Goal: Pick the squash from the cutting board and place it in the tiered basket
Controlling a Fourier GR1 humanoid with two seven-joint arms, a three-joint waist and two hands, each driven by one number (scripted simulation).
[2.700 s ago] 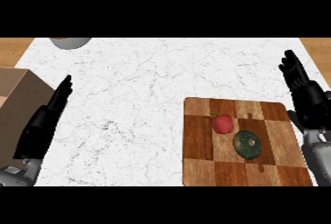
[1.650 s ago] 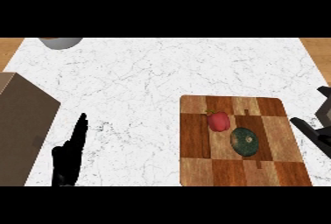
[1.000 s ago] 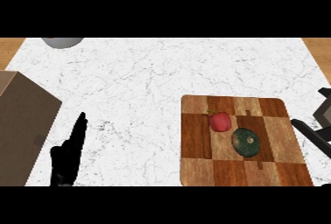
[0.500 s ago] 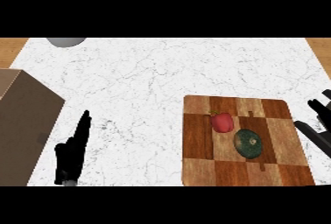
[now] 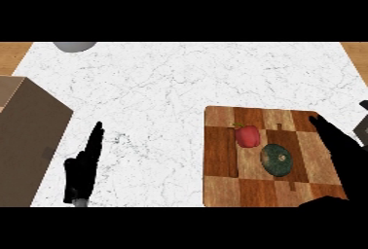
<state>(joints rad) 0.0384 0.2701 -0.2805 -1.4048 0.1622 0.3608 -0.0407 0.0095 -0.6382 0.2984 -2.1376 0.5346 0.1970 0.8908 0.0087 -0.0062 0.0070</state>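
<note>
Resting low at the left edge of the head view, left hand (image 5: 82, 168) stands on edge over the white marble counter (image 5: 165, 92), fingers straight and together, holding nothing; right hand (image 5: 343, 158) comes in at the lower right, over the right border of the wooden cutting board (image 5: 223, 189), fingers straight and close together, thumb tip showing at the bottom edge, nothing in its hold; it lies just beside the squash (image 5: 276, 159) but apart from it; squash, dark green and round, sits on the board right of centre; red bell pepper (image 5: 247, 135) just up-left of it, the two near, contact uncertain; brown box-like object (image 5: 25, 141) at the left edge, beside the left hand; far off, a grey round object (image 5: 74, 45) at the counter's top left, cut by the frame.
</note>
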